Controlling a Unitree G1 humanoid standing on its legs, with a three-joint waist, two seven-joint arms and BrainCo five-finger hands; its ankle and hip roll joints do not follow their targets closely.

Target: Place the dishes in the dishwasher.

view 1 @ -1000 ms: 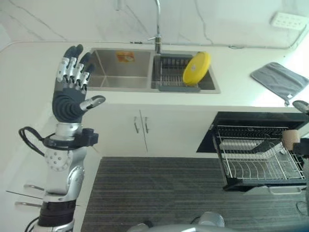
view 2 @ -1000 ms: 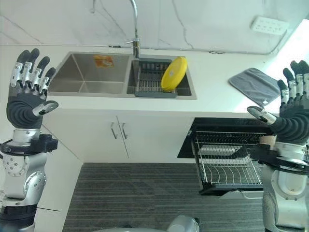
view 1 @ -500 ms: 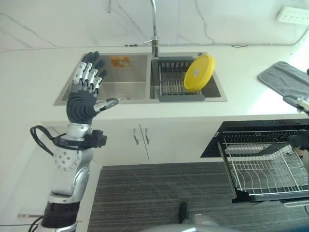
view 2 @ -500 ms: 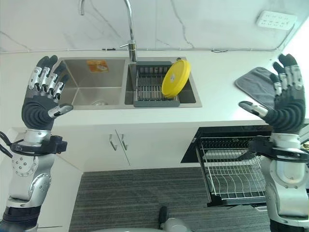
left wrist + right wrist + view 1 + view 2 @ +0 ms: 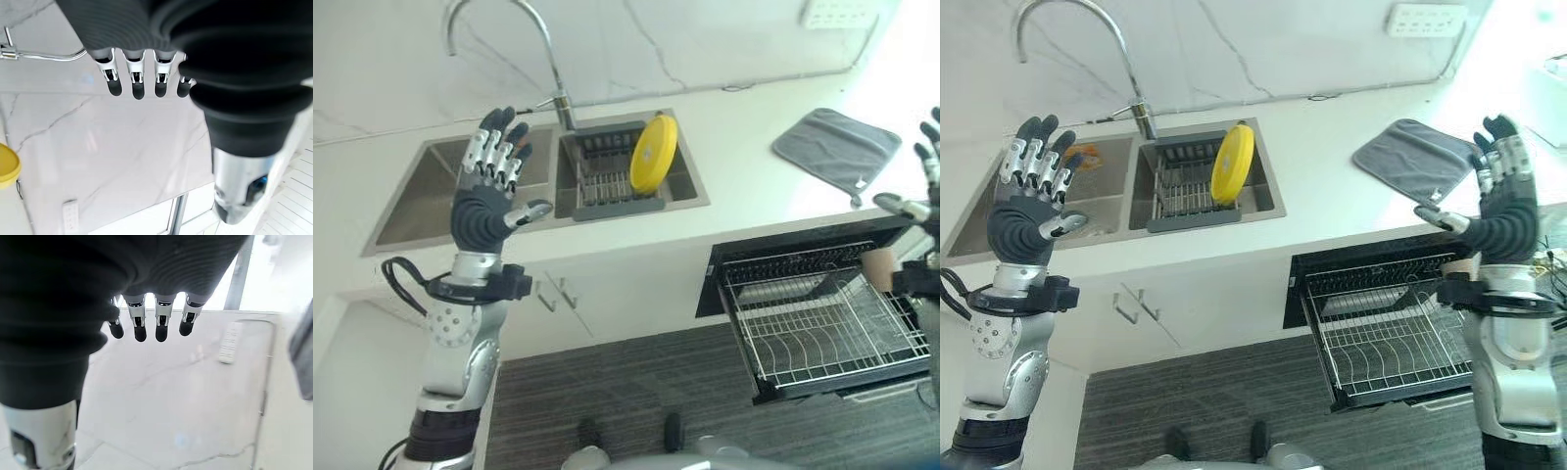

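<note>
A yellow plate [image 5: 1232, 163] stands on its edge in a grey rack [image 5: 1180, 191] inside the right side of the sink [image 5: 1107, 196], far from the robot. The left hand [image 5: 1026, 211] is held up near the sink, fingers straight, holding nothing. The right hand [image 5: 1500, 211] is up over the pulled-out dishwasher rack [image 5: 1386, 333], fingers straight, holding nothing too. A grey cloth [image 5: 1410, 157] lies on the counter [image 5: 1322, 215].

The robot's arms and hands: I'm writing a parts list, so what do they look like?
Both arms are silver-grey metal with round joint housings and a black band at each wrist. The left hand and right hand wear dark ribbed covers over the back and wrist; their fingers are silver with dark tips, the thumb set apart.
</note>
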